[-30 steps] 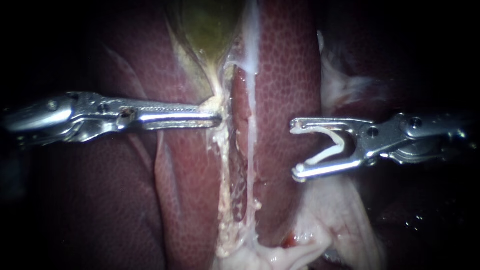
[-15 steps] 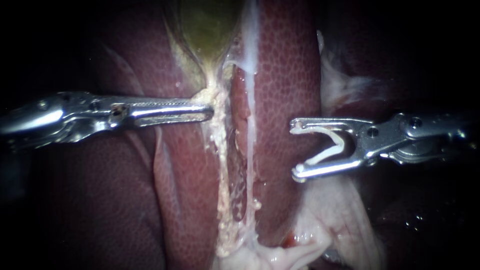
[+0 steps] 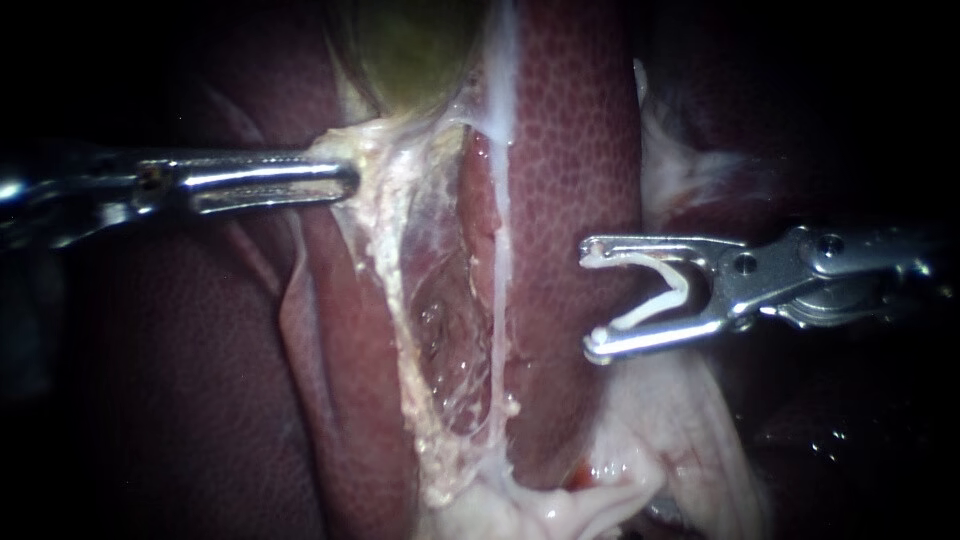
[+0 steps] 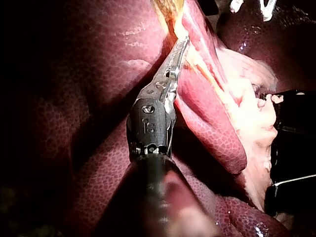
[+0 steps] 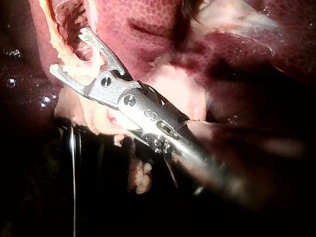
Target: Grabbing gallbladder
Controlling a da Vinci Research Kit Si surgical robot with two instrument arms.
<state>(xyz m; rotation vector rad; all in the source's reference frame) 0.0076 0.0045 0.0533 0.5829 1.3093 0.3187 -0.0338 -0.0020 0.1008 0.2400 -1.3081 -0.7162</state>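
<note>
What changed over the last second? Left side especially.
The left tool, jaws shut on the pale tissue below the gallbladder, pulled back toward its own side and slightly up. This drew that tissue off the liver into a thin stretched sheet. No grip was taken or released. Unchanged: the right tool sits in place with the white clip between its jaws.

Surgical lab, exposed liver (image 3: 575, 150), gallbladder (image 3: 410, 50)

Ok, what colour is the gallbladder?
Olive green with a yellowish tinge; the gallbladder shows best in the endoscope view.
</note>
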